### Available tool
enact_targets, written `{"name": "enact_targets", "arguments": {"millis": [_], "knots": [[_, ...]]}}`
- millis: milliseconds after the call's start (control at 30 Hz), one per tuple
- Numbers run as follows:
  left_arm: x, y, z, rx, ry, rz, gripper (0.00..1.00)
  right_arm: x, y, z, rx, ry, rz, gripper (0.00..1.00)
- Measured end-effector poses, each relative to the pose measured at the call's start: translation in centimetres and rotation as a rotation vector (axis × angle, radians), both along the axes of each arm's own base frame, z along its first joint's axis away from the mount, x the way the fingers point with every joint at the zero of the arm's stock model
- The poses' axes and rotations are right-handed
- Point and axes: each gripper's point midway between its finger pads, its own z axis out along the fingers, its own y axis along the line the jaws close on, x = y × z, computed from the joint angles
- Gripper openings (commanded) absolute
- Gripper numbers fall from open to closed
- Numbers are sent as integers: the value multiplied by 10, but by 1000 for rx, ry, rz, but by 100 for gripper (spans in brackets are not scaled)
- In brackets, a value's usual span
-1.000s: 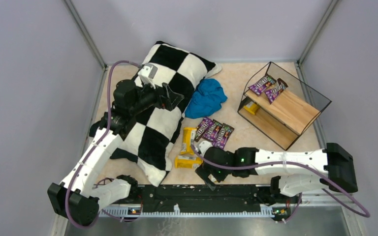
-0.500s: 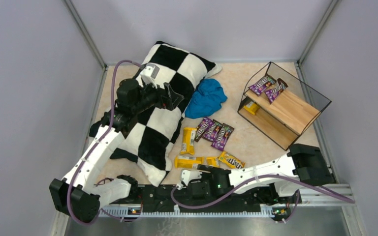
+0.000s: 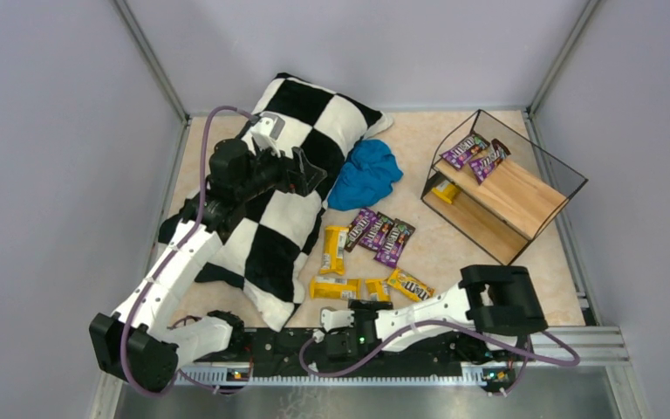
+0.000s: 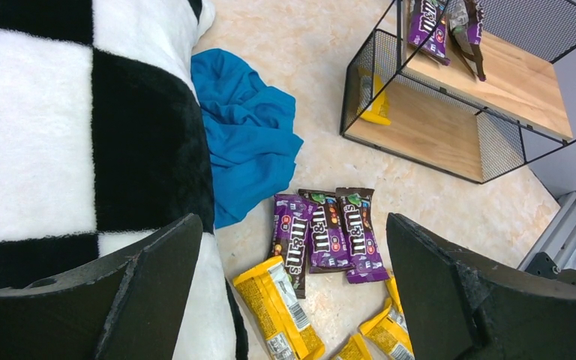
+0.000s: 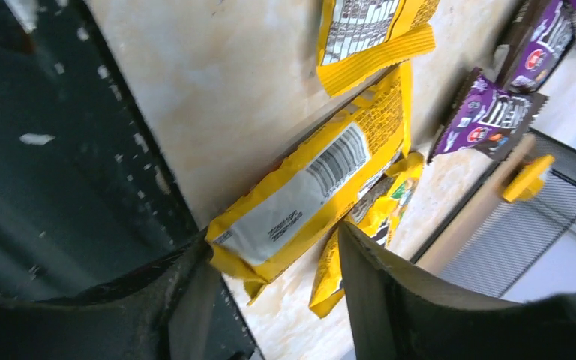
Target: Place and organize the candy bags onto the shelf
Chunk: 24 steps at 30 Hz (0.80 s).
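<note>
Candy bags lie on the table: three purple ones [image 3: 378, 233] side by side and yellow ones [image 3: 334, 250], [image 3: 333, 287], [image 3: 410, 284] in front of them. The shelf [image 3: 523, 196] at the right back holds two purple bags [image 3: 476, 155] on its top board and a yellow one [image 3: 444, 189] on the lower board. My left gripper [image 3: 308, 175] is open and empty above the pillow; its wrist view shows the purple bags [image 4: 328, 232] below. My right gripper [image 3: 356, 307] is low at the front rail, open, with the end of a yellow bag [image 5: 300, 202] between its fingers [image 5: 274, 244].
A black-and-white checkered pillow [image 3: 288, 188] covers the left of the table. A blue cloth [image 3: 366, 173] lies beside it, behind the bags. The black front rail [image 3: 401, 345] runs right under my right gripper. Grey walls close in the sides and back.
My right arm has folded back and dropped toward the front rail, and its gripper has come down to the table edge by the yellow bags. The left arm has barely moved.
</note>
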Motion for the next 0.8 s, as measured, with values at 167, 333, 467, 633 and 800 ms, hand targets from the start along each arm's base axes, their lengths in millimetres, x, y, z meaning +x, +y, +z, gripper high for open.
{"name": "enact_targets", "arguments": {"millis": [167,333,467,633,800], "knots": [[0,-1,-1,1,3,-2,99,10,1,-3,-22,-70,-16,33],[0,-1,-1,1,3,-3,99,16,2,-2,-10,-88,-28,9],[0,-1,-1,1,4,-4,99,19,4,0,5,-92,-38,0],[0,-1,-1,1,4,-3,99,17,15,16,111,-66,-51,0],[0,-1,-1,1,4,-3,99,22,23,50,261,-54,-80,0]]}}
